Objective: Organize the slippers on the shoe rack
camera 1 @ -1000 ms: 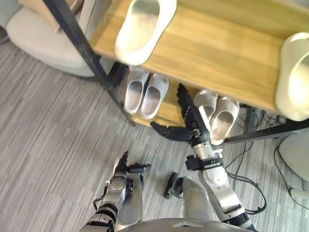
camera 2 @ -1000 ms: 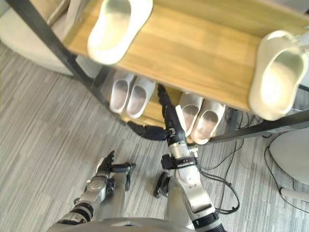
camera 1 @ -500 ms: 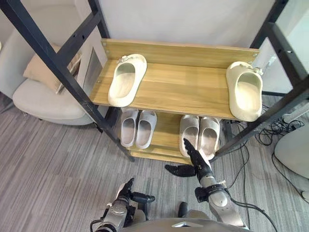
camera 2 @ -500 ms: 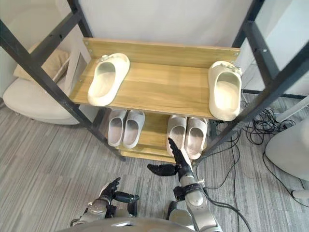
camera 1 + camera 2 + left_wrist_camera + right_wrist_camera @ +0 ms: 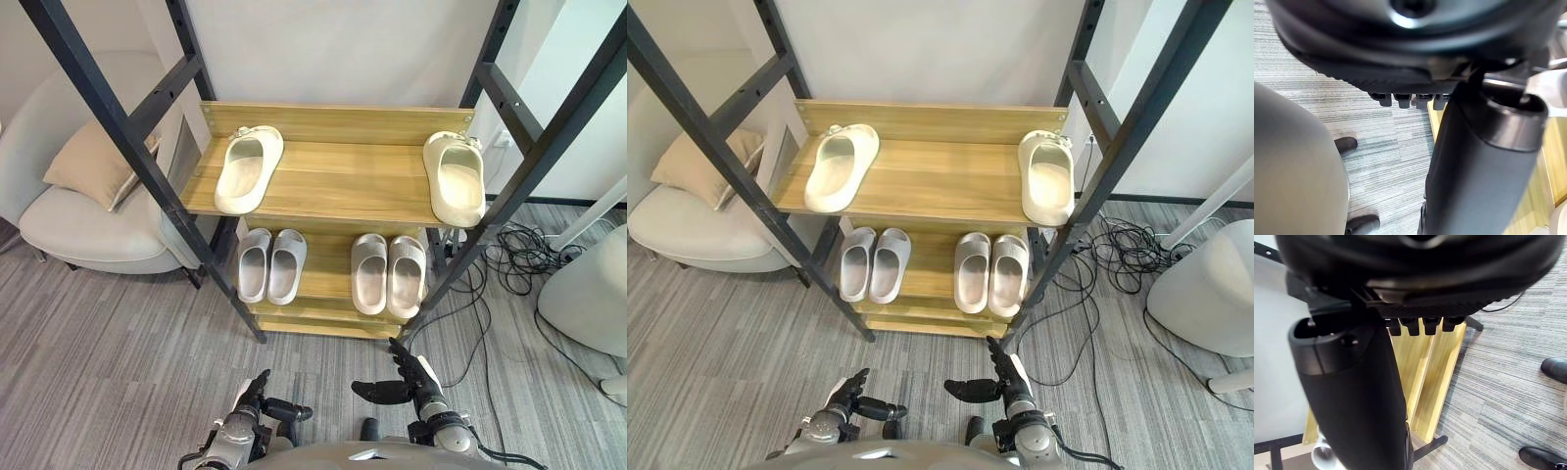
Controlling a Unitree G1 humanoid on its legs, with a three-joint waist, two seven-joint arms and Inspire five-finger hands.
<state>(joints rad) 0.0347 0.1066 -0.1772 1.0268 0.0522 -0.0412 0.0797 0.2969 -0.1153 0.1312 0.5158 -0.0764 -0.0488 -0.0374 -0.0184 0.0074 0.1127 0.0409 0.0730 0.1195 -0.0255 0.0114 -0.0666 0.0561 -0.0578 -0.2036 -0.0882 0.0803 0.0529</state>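
While the left robot hand and the right robot hand hang loose-fingered and empty in front of the robot's body, the slippers lie on the shoe rack, well apart from them.

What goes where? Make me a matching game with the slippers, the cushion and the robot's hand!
Things:
1. left cream slipper
2. right grey pair
3. cushion
4. right hand

Places:
A. on the lower shelf
B. in front of the robot's body, open
C. on the top shelf
D. on the armchair

Pairs: 1-C, 2-A, 3-D, 4-B.
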